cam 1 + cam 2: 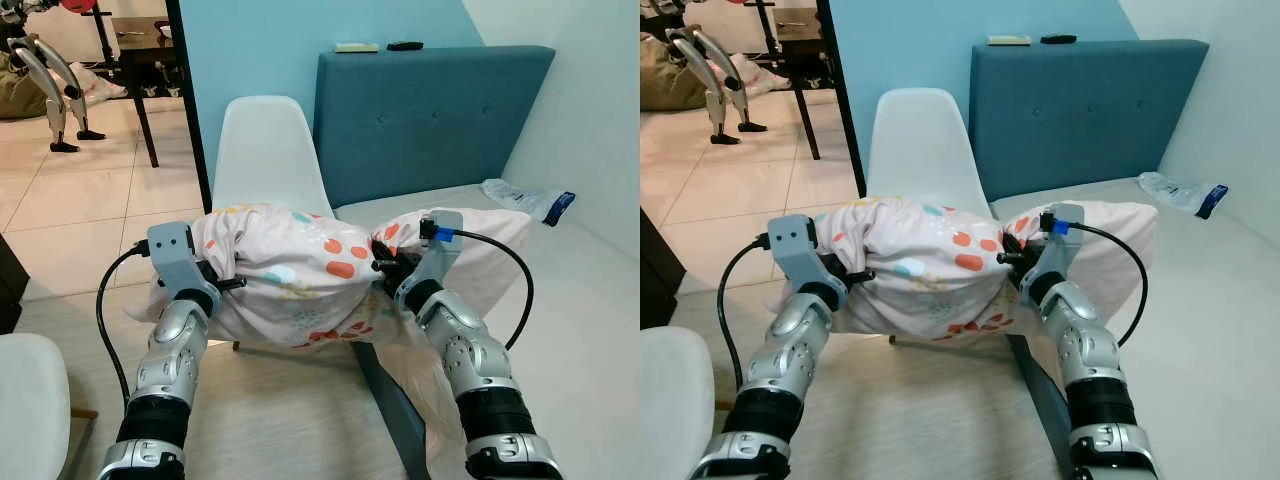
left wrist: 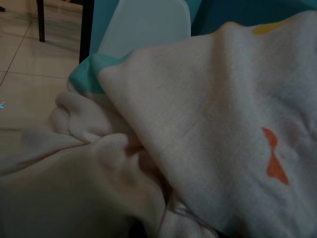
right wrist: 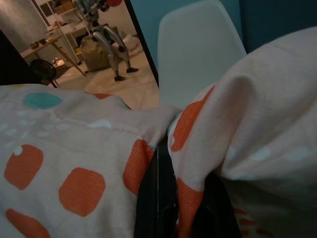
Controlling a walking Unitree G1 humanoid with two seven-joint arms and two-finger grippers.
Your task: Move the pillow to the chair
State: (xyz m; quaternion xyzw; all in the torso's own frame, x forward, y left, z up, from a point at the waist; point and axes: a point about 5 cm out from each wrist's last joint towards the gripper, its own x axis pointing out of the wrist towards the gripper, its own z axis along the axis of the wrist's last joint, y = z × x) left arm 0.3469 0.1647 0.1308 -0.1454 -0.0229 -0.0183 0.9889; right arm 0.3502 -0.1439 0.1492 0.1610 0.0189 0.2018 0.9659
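White cotton dotted with orange and teal, the pillow (image 1: 290, 275) hangs between the two grippers, held clear of the bed (image 1: 590, 330) and directly in front of the chair (image 1: 265, 150). The left gripper (image 1: 222, 281) bites into its left end and the right gripper (image 1: 385, 268) into a pinched fold near its right end; the right wrist view shows a black finger (image 3: 157, 198) buried in a crease of fabric, so that one is clamped on cloth, while the left wrist view gives only bunched fabric pressed up close (its fingers cannot be made out there, though the head views show it gripping the end). The pillow's long axis runs side to side, across the robot's front, parallel to the chair's back. That is the relation the next move turns on: the seat lies straight ahead and just beneath the load, hidden behind it, with the backrest rising beyond. Neither arm is clearly nearer, so both would need to go forward and down evenly. My guess is the carry is nearly done and only the setting down remains. A slack corner trails over the bed edge on the right and could drag.
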